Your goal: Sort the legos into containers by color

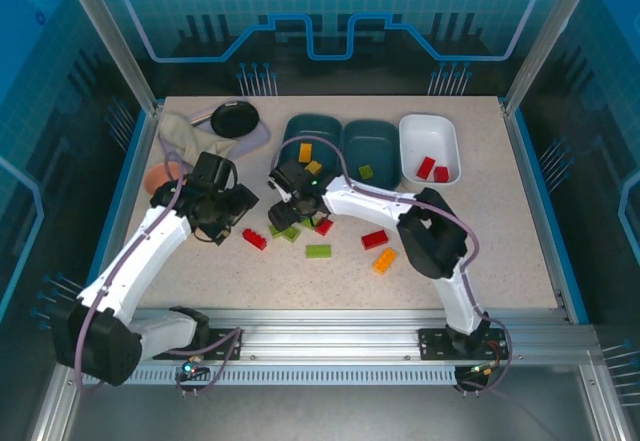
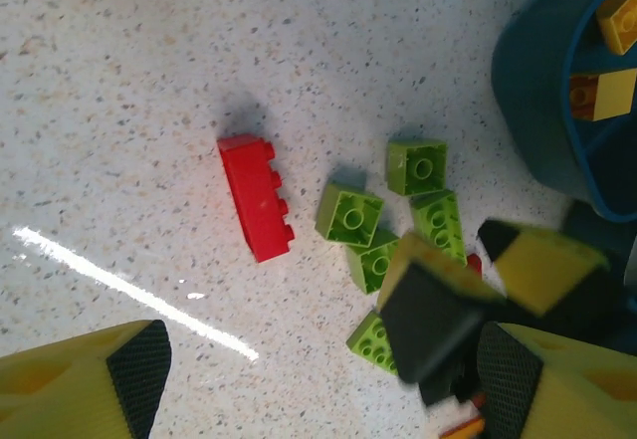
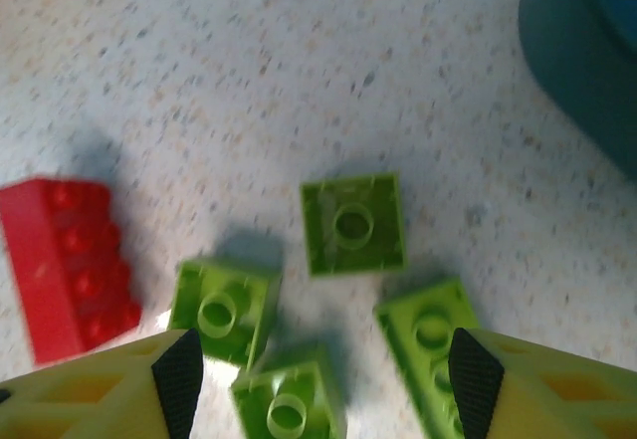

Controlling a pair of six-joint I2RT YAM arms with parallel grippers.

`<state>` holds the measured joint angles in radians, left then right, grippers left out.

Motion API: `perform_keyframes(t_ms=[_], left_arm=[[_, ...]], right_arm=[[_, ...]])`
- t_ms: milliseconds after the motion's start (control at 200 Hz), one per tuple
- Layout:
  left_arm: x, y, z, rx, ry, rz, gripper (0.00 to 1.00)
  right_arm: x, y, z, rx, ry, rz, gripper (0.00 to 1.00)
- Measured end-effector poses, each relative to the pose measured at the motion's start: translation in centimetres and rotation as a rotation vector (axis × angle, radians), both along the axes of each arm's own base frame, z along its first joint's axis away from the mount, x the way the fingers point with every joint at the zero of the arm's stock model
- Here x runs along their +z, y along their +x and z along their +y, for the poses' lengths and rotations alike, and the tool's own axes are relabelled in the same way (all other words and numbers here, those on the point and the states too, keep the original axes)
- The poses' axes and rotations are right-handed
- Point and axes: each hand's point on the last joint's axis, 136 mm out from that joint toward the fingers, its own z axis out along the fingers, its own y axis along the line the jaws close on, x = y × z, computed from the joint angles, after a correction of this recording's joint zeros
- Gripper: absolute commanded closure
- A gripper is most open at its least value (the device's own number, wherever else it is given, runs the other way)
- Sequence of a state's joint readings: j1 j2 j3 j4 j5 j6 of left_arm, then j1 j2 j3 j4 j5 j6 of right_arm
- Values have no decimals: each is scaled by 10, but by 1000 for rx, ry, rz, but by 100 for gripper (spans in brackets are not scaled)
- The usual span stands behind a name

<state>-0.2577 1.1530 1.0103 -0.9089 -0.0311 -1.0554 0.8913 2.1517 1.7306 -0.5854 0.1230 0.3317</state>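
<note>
With jaws open, the right gripper straddles small green studded plastic bricks clustered on the speckled bench just beside the dark teal rounded tray, probably to pick one. The left gripper hovers close by, jaws open and empty.

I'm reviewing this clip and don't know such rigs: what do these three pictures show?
Two white robot arms are bolted to the table, each ending in a two-finger gripper. The wide picture looks down from above; the other two come from cameras on the wrists. The left gripper and the right gripper are both open, holding nothing. The right one hangs over loose green bricks, a long red brick beside them. Further back: a left teal tray with orange-yellow bricks, a middle teal tray with one green brick, a white tray with two red bricks.
</note>
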Motion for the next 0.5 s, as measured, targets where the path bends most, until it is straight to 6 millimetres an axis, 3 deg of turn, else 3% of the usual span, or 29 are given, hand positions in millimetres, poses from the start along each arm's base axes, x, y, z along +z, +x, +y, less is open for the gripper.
perform_keyframes(t_ms=[335,500], left_arm=[[2,-21,6,19,-6,-1,17],[6,-24,7,19,-9,-13,17]], right_arm=[[-39,21,7,-29,-113,22,37],[-40,26,10,-30,-122,17,44]])
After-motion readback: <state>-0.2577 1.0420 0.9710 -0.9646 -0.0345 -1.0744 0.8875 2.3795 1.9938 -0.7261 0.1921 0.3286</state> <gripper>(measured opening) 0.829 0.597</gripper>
